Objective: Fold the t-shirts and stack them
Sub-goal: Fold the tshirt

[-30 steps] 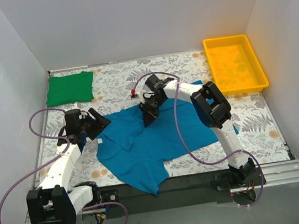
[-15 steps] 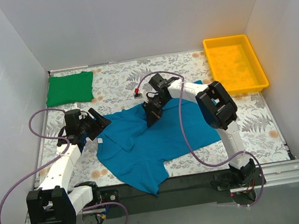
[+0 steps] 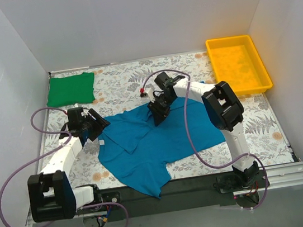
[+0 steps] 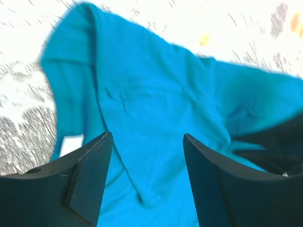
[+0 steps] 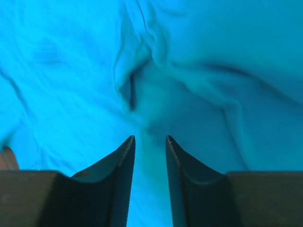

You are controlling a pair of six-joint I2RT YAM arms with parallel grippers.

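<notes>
Now your right pincer (image 5: pixel 149 138) just cracked open, leaving the fold laid on the teal t-shirt (image 3: pixel 156 146); left pincer (image 4: pixel 147 136) hovers wide, empty.

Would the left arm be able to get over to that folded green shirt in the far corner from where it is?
Probably yes. The left end effector is open and empty beside the teal shirt, and only bare table lies between it and the green shirt, on its own side.
</notes>
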